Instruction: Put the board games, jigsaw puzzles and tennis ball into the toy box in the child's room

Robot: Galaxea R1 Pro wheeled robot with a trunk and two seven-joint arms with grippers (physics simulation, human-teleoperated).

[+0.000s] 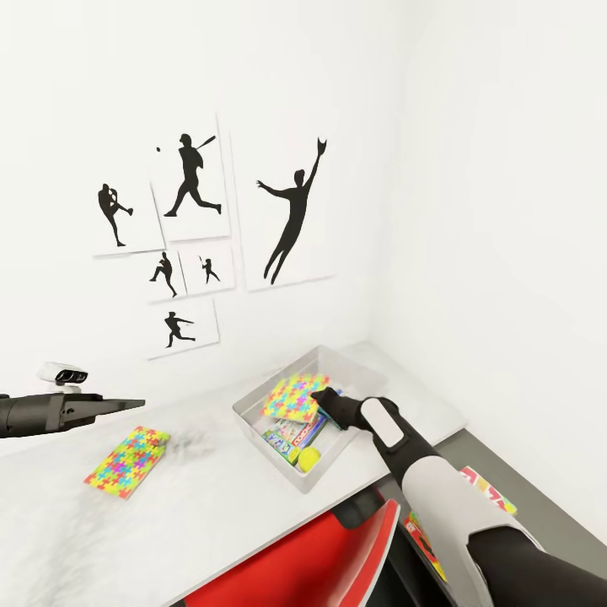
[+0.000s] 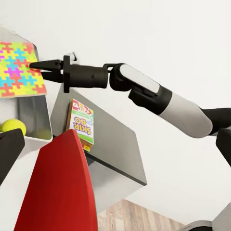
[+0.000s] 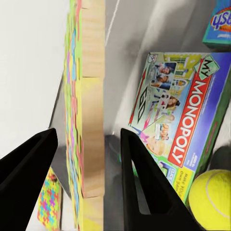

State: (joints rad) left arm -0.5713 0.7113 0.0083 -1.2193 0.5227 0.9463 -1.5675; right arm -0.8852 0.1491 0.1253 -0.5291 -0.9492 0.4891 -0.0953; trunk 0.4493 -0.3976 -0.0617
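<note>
The right gripper (image 1: 324, 398) has its fingers spread on either side of a jigsaw puzzle (image 1: 295, 398) standing on edge inside the toy box (image 1: 253, 419), over the Monopoly box (image 3: 180, 120) and tennis ball (image 1: 308, 458). Let go tilted, it could lean against the rim or tip out. The left gripper (image 1: 135, 405) is wide open and empty above the table (image 1: 211, 497), near the second puzzle (image 1: 128, 460)

White walls (image 1: 472, 169), silhouette prints (image 1: 291, 211)

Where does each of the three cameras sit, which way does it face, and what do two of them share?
Head view: high on the robot, facing down at the light-grey desk; both arms show.
Left wrist view: on the left arm, facing sideways at the right hand and red chair.
Right wrist view: behind the right hand, facing into the shallow grey bin.
Shared: the yellow-green tennis ball appears in head and right wrist views.
</note>
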